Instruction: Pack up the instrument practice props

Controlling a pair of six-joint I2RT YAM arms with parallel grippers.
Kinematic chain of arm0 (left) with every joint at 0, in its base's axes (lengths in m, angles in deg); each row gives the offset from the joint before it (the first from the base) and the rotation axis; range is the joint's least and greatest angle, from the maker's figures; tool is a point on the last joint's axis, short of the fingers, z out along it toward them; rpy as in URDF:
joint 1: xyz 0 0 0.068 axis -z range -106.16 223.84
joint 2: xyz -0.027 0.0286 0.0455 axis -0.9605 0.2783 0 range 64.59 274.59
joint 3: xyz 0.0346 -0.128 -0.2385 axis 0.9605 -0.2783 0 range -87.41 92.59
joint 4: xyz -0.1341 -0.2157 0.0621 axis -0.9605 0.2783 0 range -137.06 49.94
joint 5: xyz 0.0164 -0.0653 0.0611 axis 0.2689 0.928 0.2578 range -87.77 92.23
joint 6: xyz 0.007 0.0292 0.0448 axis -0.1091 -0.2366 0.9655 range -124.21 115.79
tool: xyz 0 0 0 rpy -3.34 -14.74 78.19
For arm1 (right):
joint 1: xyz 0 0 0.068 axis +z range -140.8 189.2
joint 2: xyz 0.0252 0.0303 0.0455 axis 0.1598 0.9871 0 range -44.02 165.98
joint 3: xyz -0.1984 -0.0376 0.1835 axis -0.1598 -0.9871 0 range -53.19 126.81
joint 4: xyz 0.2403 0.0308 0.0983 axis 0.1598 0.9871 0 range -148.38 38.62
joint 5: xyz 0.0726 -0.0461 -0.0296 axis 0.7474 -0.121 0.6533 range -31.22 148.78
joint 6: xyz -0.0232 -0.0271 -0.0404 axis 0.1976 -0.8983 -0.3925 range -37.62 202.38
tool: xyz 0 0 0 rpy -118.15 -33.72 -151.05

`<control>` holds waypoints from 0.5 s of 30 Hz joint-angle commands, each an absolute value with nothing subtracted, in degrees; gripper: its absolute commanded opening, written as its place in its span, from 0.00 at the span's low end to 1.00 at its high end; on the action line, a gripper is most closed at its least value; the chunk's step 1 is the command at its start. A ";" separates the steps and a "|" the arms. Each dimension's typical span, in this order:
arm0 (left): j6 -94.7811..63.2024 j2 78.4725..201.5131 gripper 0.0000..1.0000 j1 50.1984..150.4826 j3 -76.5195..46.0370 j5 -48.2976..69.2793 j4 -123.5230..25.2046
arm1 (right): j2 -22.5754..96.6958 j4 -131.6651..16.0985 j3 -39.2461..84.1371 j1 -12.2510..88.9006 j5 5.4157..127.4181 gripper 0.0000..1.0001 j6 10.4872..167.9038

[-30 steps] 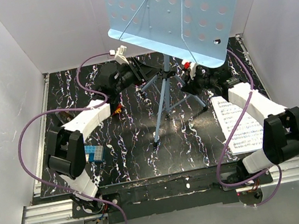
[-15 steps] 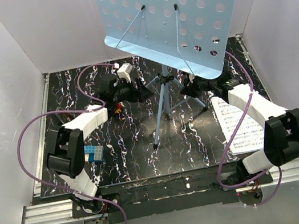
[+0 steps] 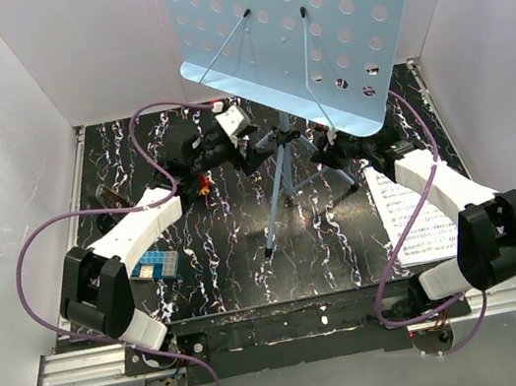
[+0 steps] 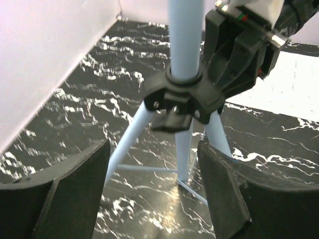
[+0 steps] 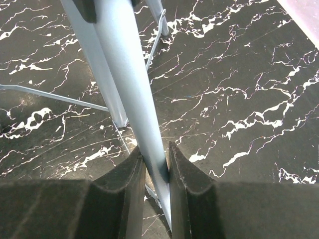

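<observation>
One music stand (image 3: 294,27) is standing on three legs on one table (image 3: 233,277). One sheet of music (image 3: 412,216) is showing; any beneath are hiding. One blue box (image 3: 156,265) is lying there. Two arms are flanking the stand: a left arm (image 3: 135,230) and a right arm (image 3: 436,182).

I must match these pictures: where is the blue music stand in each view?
Top external: music stand at upper centre, legs on the table.
Left wrist: its pole and black joint fill the upper centre.
Right wrist: one blue tube runs from the top down into the right end effector.
Shared landmark: the black marbled table.
</observation>
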State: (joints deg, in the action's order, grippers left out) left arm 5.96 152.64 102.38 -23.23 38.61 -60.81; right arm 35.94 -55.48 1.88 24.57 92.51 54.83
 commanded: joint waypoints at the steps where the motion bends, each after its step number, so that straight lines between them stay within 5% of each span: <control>1: 11.71 154.67 0.68 103.46 -18.78 39.59 -63.14 | 36.58 -47.57 -1.77 24.32 91.38 0.01 60.58; 5: 8.72 155.99 0.61 104.16 -17.01 35.99 -63.93 | 35.70 -48.01 -2.82 24.32 91.38 0.01 60.93; 15: -0.85 156.96 0.24 103.29 -14.46 43.78 -58.31 | 35.26 -48.27 -3.27 24.32 91.21 0.01 61.02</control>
